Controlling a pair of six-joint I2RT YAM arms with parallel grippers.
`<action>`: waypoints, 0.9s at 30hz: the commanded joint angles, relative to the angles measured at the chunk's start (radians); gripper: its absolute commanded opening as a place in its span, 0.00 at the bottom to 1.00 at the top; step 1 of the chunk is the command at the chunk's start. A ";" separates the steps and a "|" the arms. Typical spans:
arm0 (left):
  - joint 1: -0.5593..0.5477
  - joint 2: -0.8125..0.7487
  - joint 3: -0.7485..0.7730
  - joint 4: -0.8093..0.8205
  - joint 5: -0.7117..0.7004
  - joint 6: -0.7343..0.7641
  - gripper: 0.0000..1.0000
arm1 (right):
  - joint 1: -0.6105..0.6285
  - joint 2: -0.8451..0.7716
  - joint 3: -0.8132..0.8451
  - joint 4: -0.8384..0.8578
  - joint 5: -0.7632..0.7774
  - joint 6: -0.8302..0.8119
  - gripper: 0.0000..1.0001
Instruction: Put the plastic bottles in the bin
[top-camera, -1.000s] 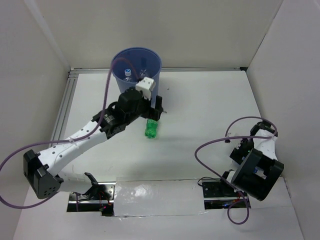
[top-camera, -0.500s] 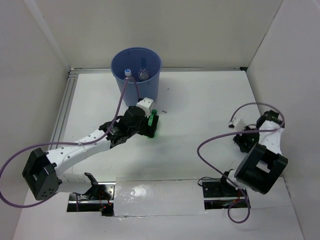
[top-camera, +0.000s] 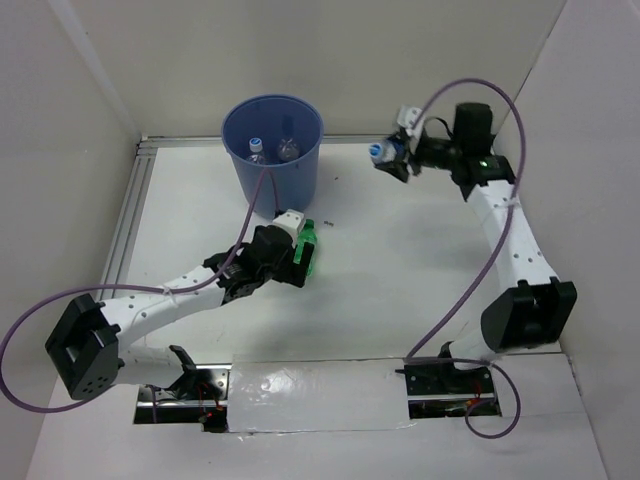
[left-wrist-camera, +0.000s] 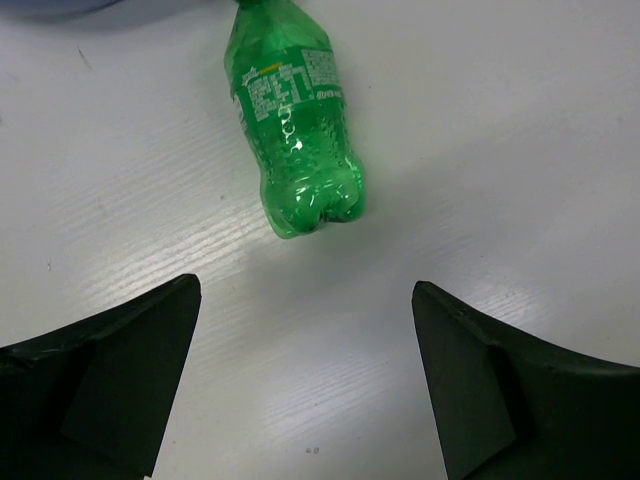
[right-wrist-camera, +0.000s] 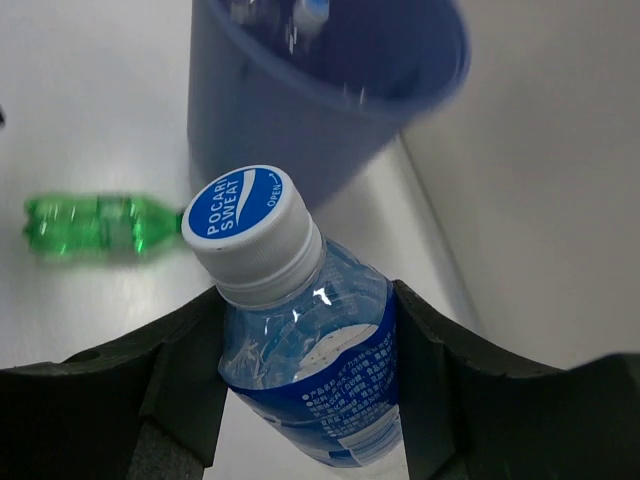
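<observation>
Left jaws spread, green bottle (left-wrist-camera: 295, 120) ahead | right jaws clamp blue-label bottle (right-wrist-camera: 305, 355), lettering (right-wrist-camera: 232, 205) wrist-only

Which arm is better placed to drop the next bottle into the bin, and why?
Right. The right end effector holds the blue-capped bottle near the bin; the left end effector is open above the green bottle lying on the table.

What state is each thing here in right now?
green bottle: lying on its side, not gripped.
blue-label bottle: capped, held in the air.
bin: upright, open-topped, two bottles visible inside.
left gripper: jaws open, over the green bottle.
right gripper: jaws shut on the blue-label bottle.
</observation>
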 joint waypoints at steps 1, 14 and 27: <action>-0.015 0.007 -0.021 0.032 -0.044 -0.038 1.00 | 0.150 0.097 0.194 0.361 0.030 0.255 0.15; -0.026 0.087 -0.006 0.094 -0.077 -0.055 1.00 | 0.453 0.524 0.752 0.471 0.129 0.424 0.17; 0.002 0.309 0.147 0.143 -0.147 0.006 1.00 | 0.394 0.639 0.882 0.424 0.129 0.812 1.00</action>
